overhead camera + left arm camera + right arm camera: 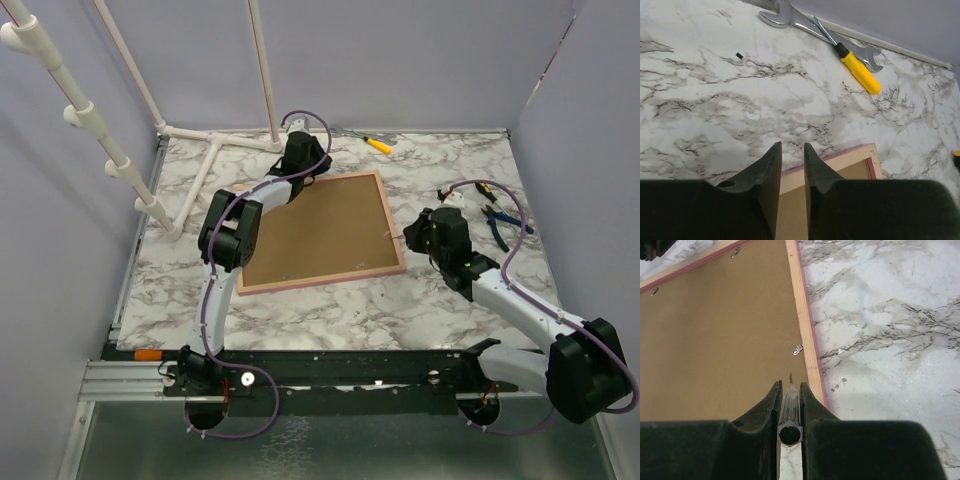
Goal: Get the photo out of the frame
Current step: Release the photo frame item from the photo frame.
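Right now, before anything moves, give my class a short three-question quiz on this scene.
1. True or false: the frame lies back side up.
2. The right end effector holds: A pliers, B a screwdriver, C a wrench?
3. Fill in, near or far: the left end effector is at the frame's ___ edge.
Key: 1 true; 2 B; 3 far.

Marble tabletop [300, 310], yellow screwdriver [857, 72] lying over a wrench [800, 20] at the back, blue-handled pliers [510, 222] off right, plus a little clear-handled screwdriver [790, 407].
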{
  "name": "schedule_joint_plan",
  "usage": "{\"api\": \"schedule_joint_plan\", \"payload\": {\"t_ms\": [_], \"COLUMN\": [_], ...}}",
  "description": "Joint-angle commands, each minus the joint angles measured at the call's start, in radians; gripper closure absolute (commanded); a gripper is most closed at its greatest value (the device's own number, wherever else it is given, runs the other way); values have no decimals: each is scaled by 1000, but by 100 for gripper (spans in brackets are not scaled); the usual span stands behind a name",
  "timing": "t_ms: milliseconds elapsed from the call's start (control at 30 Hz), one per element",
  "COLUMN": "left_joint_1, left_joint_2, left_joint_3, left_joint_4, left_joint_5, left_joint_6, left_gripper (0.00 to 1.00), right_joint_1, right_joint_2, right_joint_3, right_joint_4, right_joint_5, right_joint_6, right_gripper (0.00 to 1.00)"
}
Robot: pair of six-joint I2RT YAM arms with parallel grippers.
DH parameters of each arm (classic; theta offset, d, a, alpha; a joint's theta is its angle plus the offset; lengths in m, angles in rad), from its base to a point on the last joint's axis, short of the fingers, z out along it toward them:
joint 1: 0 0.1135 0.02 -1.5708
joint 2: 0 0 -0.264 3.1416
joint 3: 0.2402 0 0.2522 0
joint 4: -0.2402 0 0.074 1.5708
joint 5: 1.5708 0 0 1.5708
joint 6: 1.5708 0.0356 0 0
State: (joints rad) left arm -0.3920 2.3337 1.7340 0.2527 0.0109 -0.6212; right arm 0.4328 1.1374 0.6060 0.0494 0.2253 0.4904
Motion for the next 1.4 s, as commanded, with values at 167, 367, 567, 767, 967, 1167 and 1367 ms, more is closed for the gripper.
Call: {"api": "schedule_joint_plan", "payload": {"t_ms": [167, 367, 567, 767, 967, 1167, 1367], "left_joint_1": [-2, -2, -2, -5, -8, -10, -12], "left_joint_2": [175, 238, 295, 305, 320, 343, 344], "left_joint_3": [174, 250, 337, 351, 377, 414, 420], "left_joint_4": [-33, -61, -122, -152, -169, -185, -187], "left_joint_5": [135, 170, 240, 302, 359, 381, 402], "left_joint_6": [-89, -85, -71, -64, -54, -51, -48], "left_gripper": [100, 100, 100, 100, 100, 100, 100], "right_joint_1": [4, 4, 5, 5, 4, 4, 4], "right_joint_2": [15, 38, 79, 117, 129, 116, 94], "right_joint_3": [-18, -20, 0, 23, 25, 19, 22], "right_joint_4": [16, 20, 25, 26, 44, 59, 51], "right_joint_5": [71, 100, 135, 149, 105, 69, 74], "right_joint_6": [-9, -1, 15, 23, 23, 20, 4], "right_gripper": [99, 100, 99, 100, 99, 99, 99]}}
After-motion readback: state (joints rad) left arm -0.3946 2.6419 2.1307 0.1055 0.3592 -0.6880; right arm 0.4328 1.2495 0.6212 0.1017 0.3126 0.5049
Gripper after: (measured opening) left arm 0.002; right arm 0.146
